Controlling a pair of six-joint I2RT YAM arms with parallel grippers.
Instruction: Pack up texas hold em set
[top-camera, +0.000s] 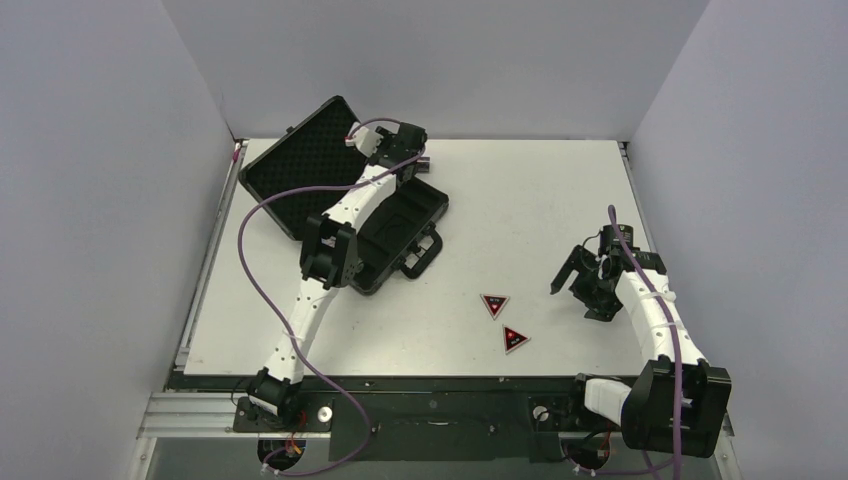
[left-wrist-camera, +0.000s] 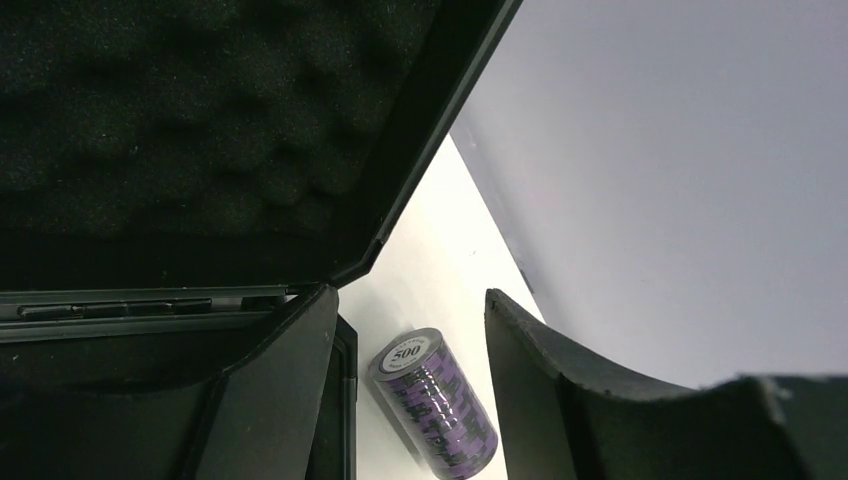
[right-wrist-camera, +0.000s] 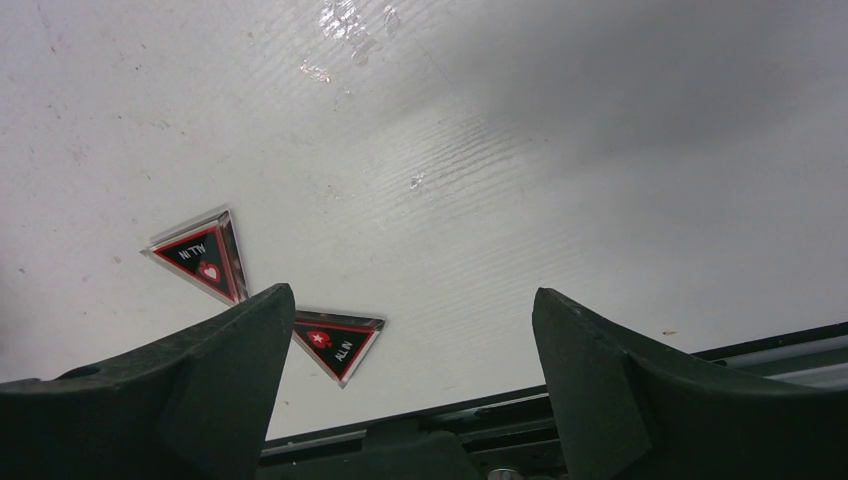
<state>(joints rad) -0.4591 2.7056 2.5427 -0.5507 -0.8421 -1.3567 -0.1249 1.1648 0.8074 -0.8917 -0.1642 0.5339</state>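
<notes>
As the top view shows, the briefcase (top-camera: 405, 222) lies open at the far-left corner of the bench (top-camera: 540, 200). Its foam-lined lid (top-camera: 295, 170) is tilted back toward the left edge and its handle (top-camera: 425, 255) points toward the bench middle.

We note the left arm reaching across the open case, with the left hand (left-wrist-camera: 408, 294) beyond the case's far side, close to the far edge of the bench. In the left wrist view the fingers (left-wrist-camera: 270, 400) stand apart on either side of one chip stack (left-wrist-camera: 432, 405). The stack is purple and black, its end face reads "500", and it lies on the bench just beside the case wall. A strip of bench shows between the stack and one finger. We cannot tell whether the other finger touches it. We log this hand as released, nothing gripped.

The right hand (right-wrist-camera: 412, 293) hangs over the right half of the bench, fingers spread wide and holding nothing.

Two triangular tokens lie flat on the bench near the front edge, about mid-width, close together but apart. The heart token (right-wrist-camera: 200, 255) and the star token (right-wrist-camera: 338, 342) are both marked "ALL IN".
</notes>
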